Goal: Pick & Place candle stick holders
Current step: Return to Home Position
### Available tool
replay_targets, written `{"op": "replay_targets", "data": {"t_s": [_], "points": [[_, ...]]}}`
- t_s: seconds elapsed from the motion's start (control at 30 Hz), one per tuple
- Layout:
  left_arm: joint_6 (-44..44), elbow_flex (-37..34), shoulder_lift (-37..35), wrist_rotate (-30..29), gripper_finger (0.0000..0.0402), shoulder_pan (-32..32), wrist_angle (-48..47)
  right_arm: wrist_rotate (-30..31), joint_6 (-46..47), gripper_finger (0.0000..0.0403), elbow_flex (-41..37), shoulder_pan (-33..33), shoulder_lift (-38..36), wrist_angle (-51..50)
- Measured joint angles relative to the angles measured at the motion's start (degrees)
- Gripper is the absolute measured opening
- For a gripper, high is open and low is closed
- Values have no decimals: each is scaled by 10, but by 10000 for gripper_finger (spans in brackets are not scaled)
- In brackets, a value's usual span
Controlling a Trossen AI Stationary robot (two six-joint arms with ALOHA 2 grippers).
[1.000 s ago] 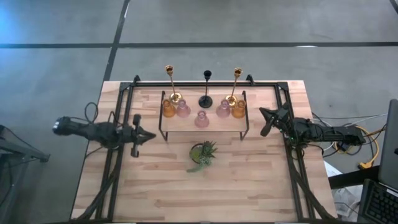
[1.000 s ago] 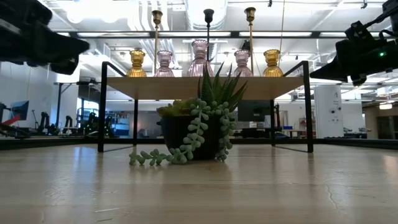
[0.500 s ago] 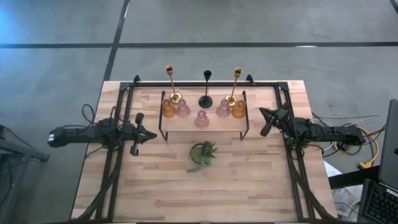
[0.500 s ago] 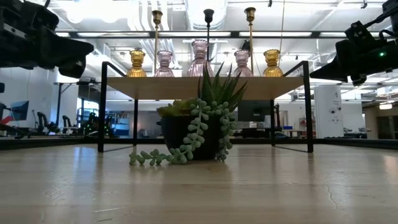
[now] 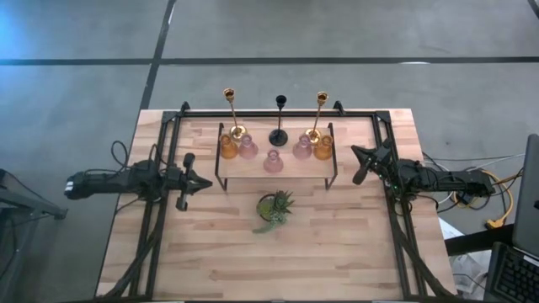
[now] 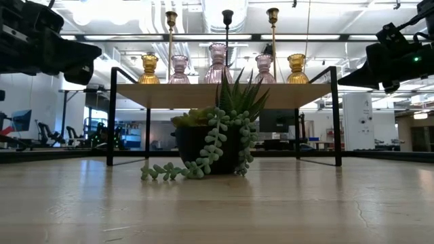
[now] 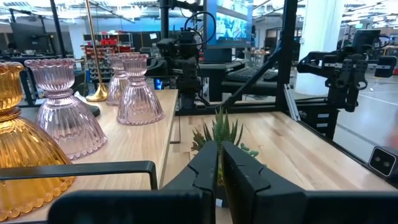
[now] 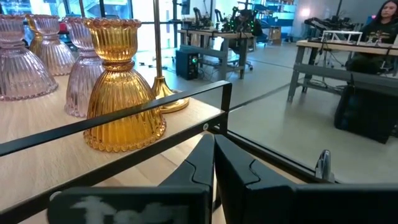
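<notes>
The wooden table (image 5: 219, 252) lies under both my arms, and the black-framed shelf (image 5: 295, 168) stands on its far half. The spiky green plant (image 5: 275, 208) sits on the table just in front of the shelf. In the low view its leaves cover the foot of the middle pink holder.

Every candle stick holder is on the shelf. Along the back stand the left gold holder (image 5: 232, 114), the black holder (image 5: 279, 122) in the middle and the right gold holder (image 5: 317, 116). The pink glass holders (image 5: 273, 161) are three, one forward at the centre and one to each side. An amber glass holder (image 5: 228, 148) stands just outside each side pink one.

My left gripper (image 7: 219, 155) hovers beside the shelf's left end at about shelf-top height, pointing across it. My right gripper (image 8: 213, 149) hovers the same way off the right end. In both wrist views the shelf's black rail (image 8: 124, 118) crosses between me and the holders. Each pair of fingers is pressed together and holds nothing.
</notes>
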Motion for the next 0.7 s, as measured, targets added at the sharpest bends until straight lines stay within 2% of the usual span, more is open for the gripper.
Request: {"op": "replay_targets", "data": {"t_s": [0.7], "points": [[0,-1,0,0,26,0,1,0,-25,8,1,0,0,-1]]}}
